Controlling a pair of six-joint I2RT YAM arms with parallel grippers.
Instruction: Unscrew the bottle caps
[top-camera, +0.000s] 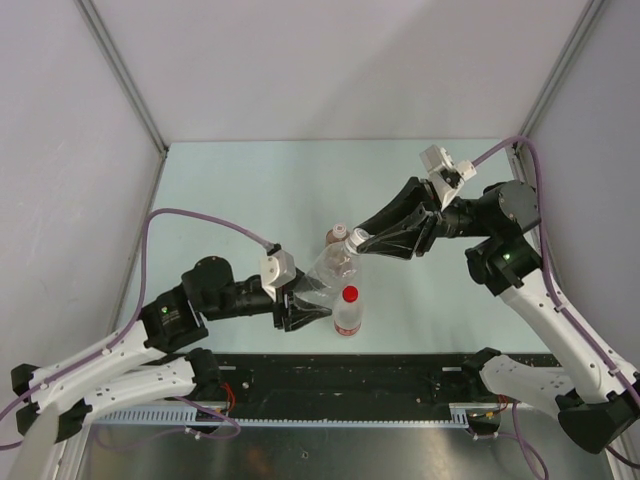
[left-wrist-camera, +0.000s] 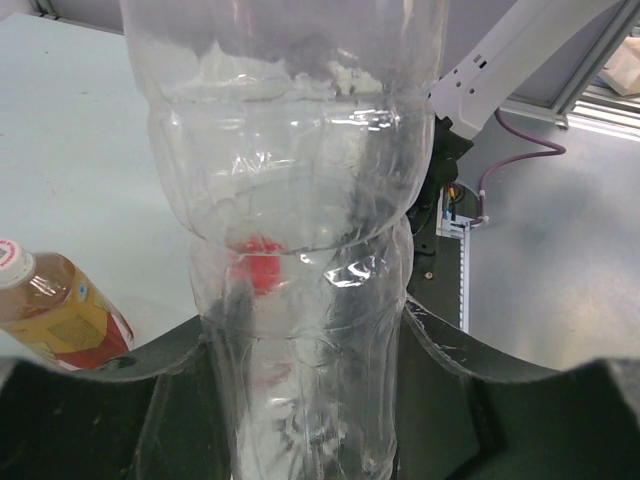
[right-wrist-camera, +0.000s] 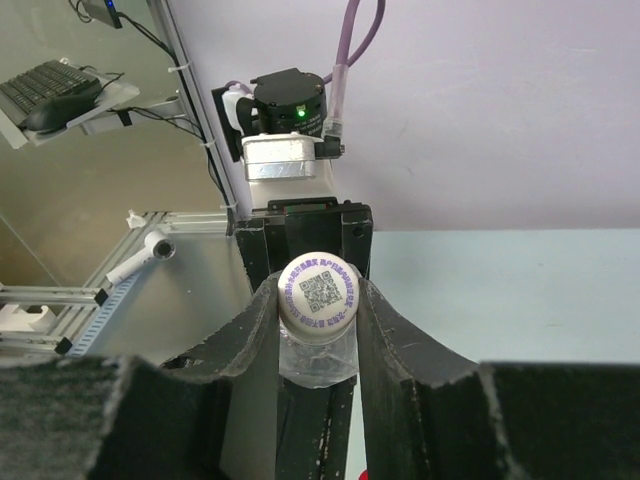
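White cap (right-wrist-camera: 318, 295), with a square printed code on its top, sits pinched between the two black fingers (right-wrist-camera: 385, 335) of the right pincer (right-wrist-camera: 318, 312). That pincer is clenched on it from both sides. Just below the cap, the neck of the clear bottle (right-wrist-camera: 316, 358) shows between the same fingers. From above, the right pincer (top-camera: 366, 240) reaches in from the right and meets the top end of the clear bottle (top-camera: 328, 272). The bottle runs tilted from there down to the left pincer (top-camera: 302, 305).

The left pincer is grasping the clear bottle at its lower end. In its own wrist view the bottle (left-wrist-camera: 310, 200) rises straight out from between the dark fingers (left-wrist-camera: 170, 385) and fills the middle of the picture. The bottle's base is clear of the worktop (top-camera: 230, 190).

A second bottle with amber liquid (top-camera: 336, 240) is just beside the right pincer's tips, on their far left side, with a pale cap (top-camera: 339, 231) on it. From the left wrist it shows to the left of the pincer (left-wrist-camera: 60, 320), its pale cap (left-wrist-camera: 12, 262) at the picture's edge.

The labelled bottle (top-camera: 348, 320) stands upright on the worktop just to the right of the left pincer, with its red cap (top-camera: 349, 293) screwed on. This red cap (left-wrist-camera: 262, 270) also shows blurred through the clear bottle's wall in the left wrist view.
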